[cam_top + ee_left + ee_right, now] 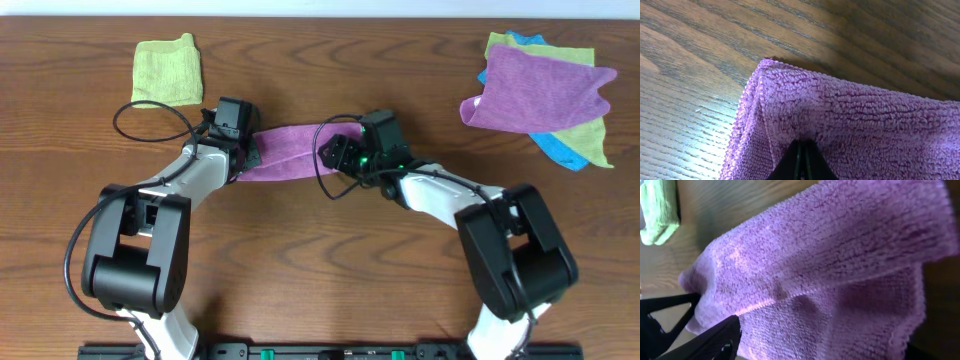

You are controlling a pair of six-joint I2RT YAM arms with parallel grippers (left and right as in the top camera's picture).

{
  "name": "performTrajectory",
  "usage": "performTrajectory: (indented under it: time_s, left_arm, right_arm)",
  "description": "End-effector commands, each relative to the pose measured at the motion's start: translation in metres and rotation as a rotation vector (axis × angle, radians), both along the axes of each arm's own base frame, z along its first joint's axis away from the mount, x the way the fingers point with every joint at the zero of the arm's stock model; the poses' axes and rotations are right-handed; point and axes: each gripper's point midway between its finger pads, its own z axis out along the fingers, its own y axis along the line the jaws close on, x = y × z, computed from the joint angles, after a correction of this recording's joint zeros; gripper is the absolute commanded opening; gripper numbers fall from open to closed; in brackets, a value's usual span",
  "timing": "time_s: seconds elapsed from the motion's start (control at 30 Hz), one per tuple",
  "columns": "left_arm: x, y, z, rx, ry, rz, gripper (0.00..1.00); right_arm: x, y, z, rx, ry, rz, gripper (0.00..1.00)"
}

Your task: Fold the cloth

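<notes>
The cloth [295,150] is lilac-purple terry and lies as a folded band on the wooden table between my two arms. My left gripper [243,152] is at its left end. In the left wrist view the black fingertips [802,160] are pinched together on a fold of the cloth [855,115], close to its corner. My right gripper [340,155] is over the band's right end. In the right wrist view the cloth [830,255] fills the frame between the widely spread jaws of the right gripper [820,345]. One black finger [715,340] shows at the lower left.
A folded lime-green cloth [167,70] lies at the back left, also visible as the green cloth [657,215] in the right wrist view. At the back right is a pile with another purple cloth [540,90] over green and blue cloths [560,150].
</notes>
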Motion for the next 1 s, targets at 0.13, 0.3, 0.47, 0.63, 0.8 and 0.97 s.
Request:
performTrajectory:
  time_s: [0.13,0.3,0.47,0.63,0.8,0.97]
  left_arm:
    - [-0.006,0.002,-0.012,0.013,0.043,0.001,0.06]
    - [-0.006,0.002,-0.012,0.012,0.043,0.000,0.06]
    - [-0.007,-0.005,-0.012,-0.015,0.046,-0.008,0.06]
    - [-0.009,-0.018,-0.012,-0.024,0.045,-0.024,0.06]
    - [-0.014,-0.040,-0.012,-0.049,0.046,-0.034,0.06]
    - [-0.019,-0.063,-0.012,-0.075,0.044,-0.067,0.06]
  right_arm:
    - [-0.004,-0.014,-0.046,-0.103,0.053,-0.065,0.40]
    - [0.001,-0.020,-0.041,-0.116,0.033,-0.072,0.01]
    - [0.006,-0.030,-0.018,-0.147,-0.025,-0.035,0.01]
    - [0.006,-0.042,0.021,-0.215,-0.112,-0.003,0.01]
    - [0.000,-0.047,0.050,-0.258,-0.170,0.040,0.01]
    - [-0.006,-0.045,0.060,-0.265,-0.190,0.081,0.01]
